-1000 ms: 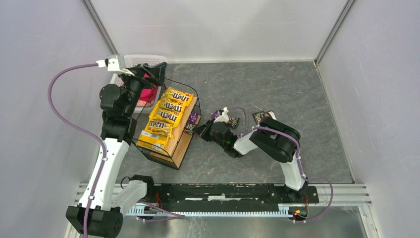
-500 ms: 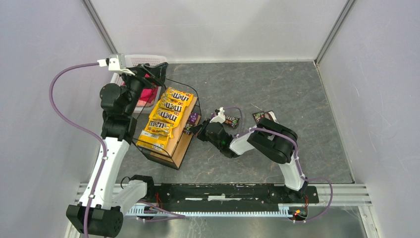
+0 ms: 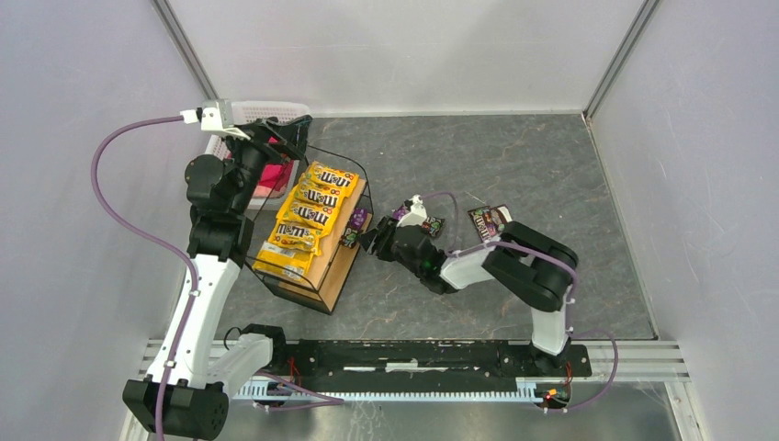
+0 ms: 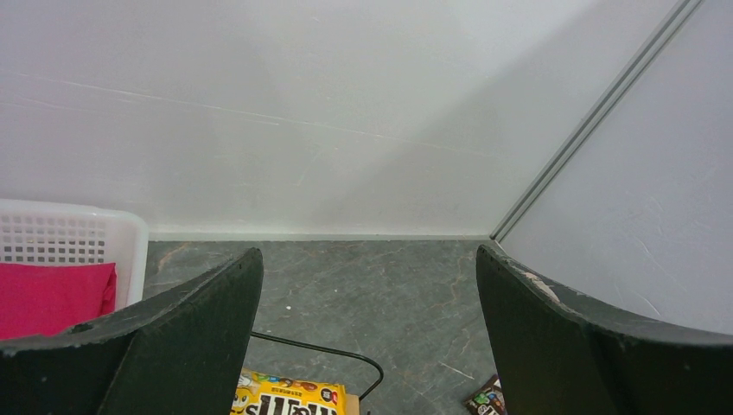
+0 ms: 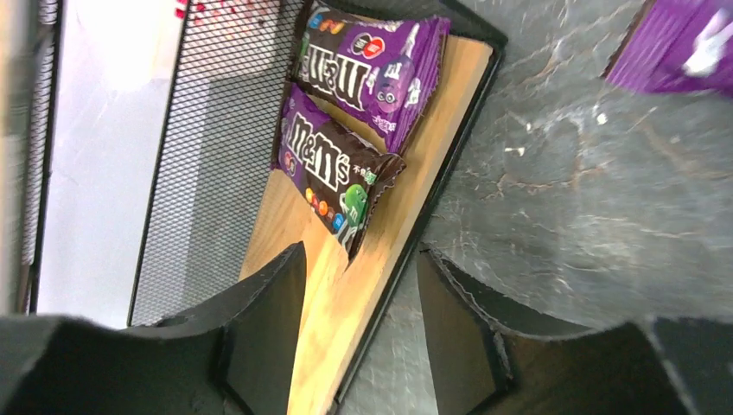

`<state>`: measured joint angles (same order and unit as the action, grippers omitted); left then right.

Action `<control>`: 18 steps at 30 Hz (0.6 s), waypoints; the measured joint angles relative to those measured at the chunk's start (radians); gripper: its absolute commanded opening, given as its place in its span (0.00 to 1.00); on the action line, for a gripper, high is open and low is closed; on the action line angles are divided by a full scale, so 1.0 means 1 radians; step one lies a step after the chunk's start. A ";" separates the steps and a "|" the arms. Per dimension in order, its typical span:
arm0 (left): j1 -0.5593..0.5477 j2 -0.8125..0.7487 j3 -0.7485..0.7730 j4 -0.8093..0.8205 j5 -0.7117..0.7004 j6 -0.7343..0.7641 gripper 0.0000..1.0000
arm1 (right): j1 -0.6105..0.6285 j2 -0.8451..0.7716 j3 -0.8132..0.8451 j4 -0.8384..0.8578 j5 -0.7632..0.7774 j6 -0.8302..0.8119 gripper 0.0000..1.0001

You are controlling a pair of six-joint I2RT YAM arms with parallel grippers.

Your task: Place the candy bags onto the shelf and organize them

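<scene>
**Right pincer spread at the shelf's lower tier**

Right pincer (image 5: 359, 255): jaws spread, nothing between them. It sits low over the worktop (image 3: 514, 156), pointed into the open side of the shelf (image 3: 336, 265).

Just ahead of the gap lies a brown packet (image 5: 333, 173), flat on the lower wooden plank. Its near end is just beyond the fingertips; I cannot tell if it touches either one.

Past it on the same plank is a purple packet (image 5: 376, 65), its near edge against the brown one's far end. Layered edges show along 1 side; I cannot tell if this is 1 packet or a stack. Black mesh closes the shelf behind both.

Top tier: yellow packets (image 3: 308, 216) in an overlapping row running the length of the plank, faces up except for the nearest one, which lies back up.

Worktop, to the right of the shelf: at least 3 dark packets lie loose. At least 1 packet (image 3: 487, 219) is near the right arm's elbow. 2 other packets are just beside the right wrist.

Left pincer (image 4: 367, 252): jaws wide apart, nothing held. It hangs high over the far end of the shelf and faces the back wall. Beside it, at the far left corner, a white basket (image 3: 266, 112) has a pink cloth (image 3: 274, 176) inside.
</scene>
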<state>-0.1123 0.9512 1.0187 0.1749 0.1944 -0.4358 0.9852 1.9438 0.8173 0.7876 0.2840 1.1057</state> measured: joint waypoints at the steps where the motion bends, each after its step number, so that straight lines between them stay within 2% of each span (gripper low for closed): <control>1: 0.000 0.000 0.000 0.000 0.000 0.000 0.98 | -0.005 -0.029 -0.018 -0.008 -0.003 -0.021 0.57; 7: 0.000 -0.010 -0.007 0.007 0.000 0.000 0.99 | -0.070 -0.242 -0.125 -0.068 -0.071 -0.207 0.59; 12: -0.001 -0.013 -0.010 0.009 0.000 -0.001 0.99 | -0.154 -0.426 -0.209 -0.196 -0.122 -0.363 0.64; 18: -0.003 -0.012 -0.011 0.015 0.011 -0.001 0.99 | -0.345 -0.555 -0.330 -0.286 -0.211 -0.423 0.67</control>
<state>-0.1154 0.9394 1.0077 0.1898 0.2054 -0.4370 0.6399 1.3884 0.4877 0.5018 0.0727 0.6830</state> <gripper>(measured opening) 0.986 0.669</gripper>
